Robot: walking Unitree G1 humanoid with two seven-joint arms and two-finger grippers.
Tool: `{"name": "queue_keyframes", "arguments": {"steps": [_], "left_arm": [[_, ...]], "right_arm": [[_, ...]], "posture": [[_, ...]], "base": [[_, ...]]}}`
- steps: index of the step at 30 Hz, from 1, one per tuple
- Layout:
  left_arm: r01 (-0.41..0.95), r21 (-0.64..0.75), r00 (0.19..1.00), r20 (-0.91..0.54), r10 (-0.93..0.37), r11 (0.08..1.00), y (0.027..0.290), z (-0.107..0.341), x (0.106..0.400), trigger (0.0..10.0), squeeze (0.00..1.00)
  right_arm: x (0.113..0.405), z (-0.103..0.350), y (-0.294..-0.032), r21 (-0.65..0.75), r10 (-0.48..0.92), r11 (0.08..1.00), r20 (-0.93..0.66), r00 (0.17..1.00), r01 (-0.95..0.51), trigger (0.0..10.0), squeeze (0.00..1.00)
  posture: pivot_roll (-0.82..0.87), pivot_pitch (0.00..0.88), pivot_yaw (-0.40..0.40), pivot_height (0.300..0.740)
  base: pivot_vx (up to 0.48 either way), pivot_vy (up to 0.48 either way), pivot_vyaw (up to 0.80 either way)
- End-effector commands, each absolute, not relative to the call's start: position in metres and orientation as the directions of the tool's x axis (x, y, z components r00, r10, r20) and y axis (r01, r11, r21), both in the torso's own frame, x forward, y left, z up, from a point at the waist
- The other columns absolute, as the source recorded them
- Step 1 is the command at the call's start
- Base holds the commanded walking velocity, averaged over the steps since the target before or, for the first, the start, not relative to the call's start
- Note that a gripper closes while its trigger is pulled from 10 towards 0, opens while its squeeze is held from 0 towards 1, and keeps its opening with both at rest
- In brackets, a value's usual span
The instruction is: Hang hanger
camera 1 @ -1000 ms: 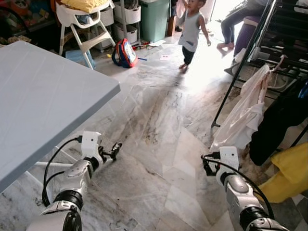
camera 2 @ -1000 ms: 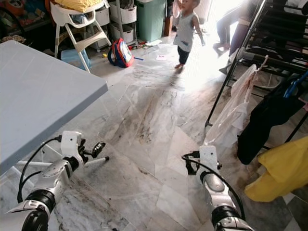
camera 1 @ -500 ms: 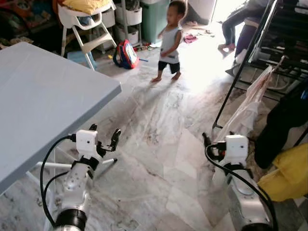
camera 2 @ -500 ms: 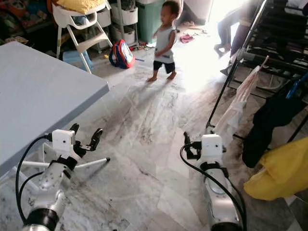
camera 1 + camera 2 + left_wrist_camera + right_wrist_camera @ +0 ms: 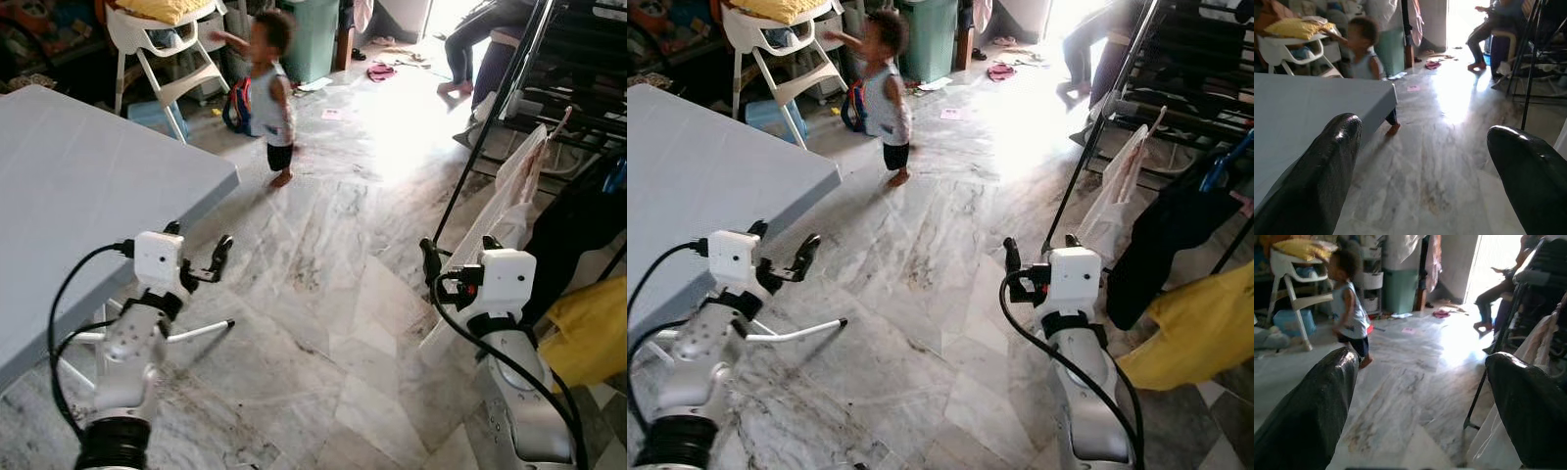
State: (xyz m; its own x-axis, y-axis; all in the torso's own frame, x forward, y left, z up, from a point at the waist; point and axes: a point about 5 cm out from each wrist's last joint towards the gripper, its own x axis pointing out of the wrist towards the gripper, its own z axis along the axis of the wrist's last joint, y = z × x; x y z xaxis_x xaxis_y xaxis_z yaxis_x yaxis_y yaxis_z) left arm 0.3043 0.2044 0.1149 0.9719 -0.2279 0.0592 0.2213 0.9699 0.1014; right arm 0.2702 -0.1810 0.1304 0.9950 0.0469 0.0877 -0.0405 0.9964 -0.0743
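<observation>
- While both arms are raised over the marble floor (image 5: 323,294), the right gripper (image 5: 458,257) has its two black fingers (image 5: 1308,416) spread wide with nothing between them, pointing forward toward the base of the black drying rack (image 5: 490,127).
- The left gripper (image 5: 196,250) is likewise spread apart and empty, held just beside the edge of the grey table (image 5: 88,196).
- A pale hanger (image 5: 560,125) shows at the top of a white garment (image 5: 505,206) on the rack, ahead of and to the right of the right gripper and apart from it; its hook points up toward the rack bars, and its long axis cannot be made out under the cloth.
- A black garment (image 5: 578,235) and a yellow cloth (image 5: 593,328) hang further to the right.
- A small child (image 5: 269,93) stands on the floor beyond the table corner, near a white high chair (image 5: 162,49).
- A seated person's legs (image 5: 475,44) show by the bright doorway at the back.
</observation>
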Motion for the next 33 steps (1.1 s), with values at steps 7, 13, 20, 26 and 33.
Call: {"name": "queue_keyframes", "arguments": {"steps": [7,13,20,26,33], "left_arm": [[0.16,0.125,0.987,-0.015,-0.16,0.979,0.195,0.093,0.279,10.0,0.0],[0.06,0.061,0.998,0.0,-0.06,0.996,0.198,0.088,0.266,10.0,0.0],[0.112,0.063,0.992,0.054,-0.116,0.992,0.184,0.095,0.265,10.0,0.0],[0.153,0.075,0.988,-0.017,-0.152,0.985,0.184,0.091,0.27,10.0,0.0],[0.244,0.166,0.97,-0.045,-0.24,0.955,0.186,0.088,0.27,10.0,0.0]], "right_arm": [[0.253,0.121,-0.189,-0.1,0.007,0.995,0.027,1.0,-0.004,10.0,0.0],[0.243,0.114,-0.187,-0.038,-0.085,0.996,0.023,0.996,0.086,10.0,0.0],[0.238,0.118,-0.177,-0.074,-0.028,0.997,0.035,0.999,0.031,10.0,0.0],[0.238,0.118,-0.171,-0.078,0.017,0.997,0.013,1.0,-0.016,10.0,0.0],[0.229,0.115,-0.191,-0.116,-0.084,0.99,-0.001,0.996,0.083,10.0,0.0]], "posture": [[-0.05,0.109,0.019,0.74],[-0.04,0.125,0.016,0.74],[-0.05,0.146,0.022,0.74],[-0.06,0.155,0.03,0.74],[-0.08,0.167,0.032,0.74]], "base": [[0.0,0.0,0.0],[0.0,0.0,0.0],[0.0,0.0,0.0],[0.0,0.0,0.0],[0.0,0.0,0.0]]}}
